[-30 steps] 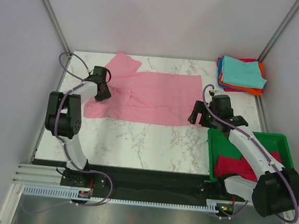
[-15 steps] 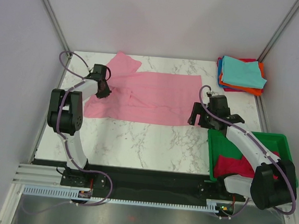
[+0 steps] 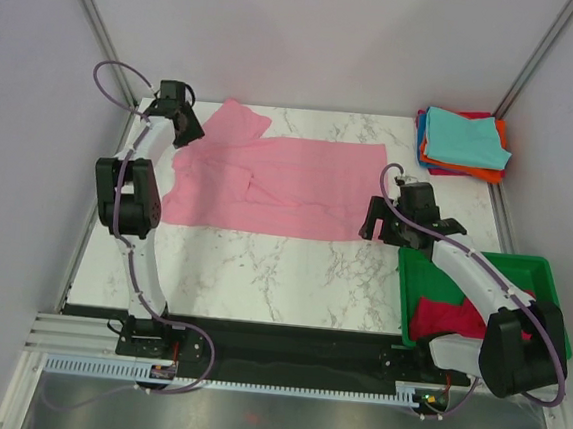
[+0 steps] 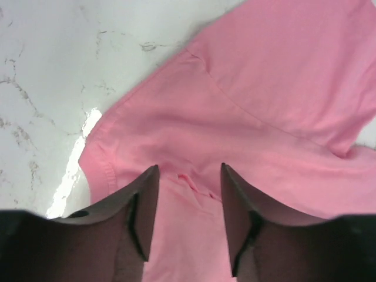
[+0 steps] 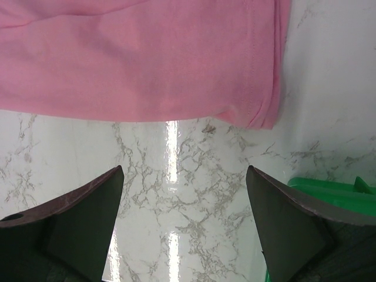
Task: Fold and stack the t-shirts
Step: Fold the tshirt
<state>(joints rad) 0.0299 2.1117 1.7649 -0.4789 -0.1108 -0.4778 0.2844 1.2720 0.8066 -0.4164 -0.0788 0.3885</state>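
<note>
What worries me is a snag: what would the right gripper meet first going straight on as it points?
The right gripper would probably meet bare marble tabletop, just short of the light pink t-shirt's hem; depth unclear.

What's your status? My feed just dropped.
Left gripper open above pink t-shirt, sleeve end, nothing held. Right gripper open over table by its hem. Shirt spread out, unfolded. Nothing in the way.
</note>
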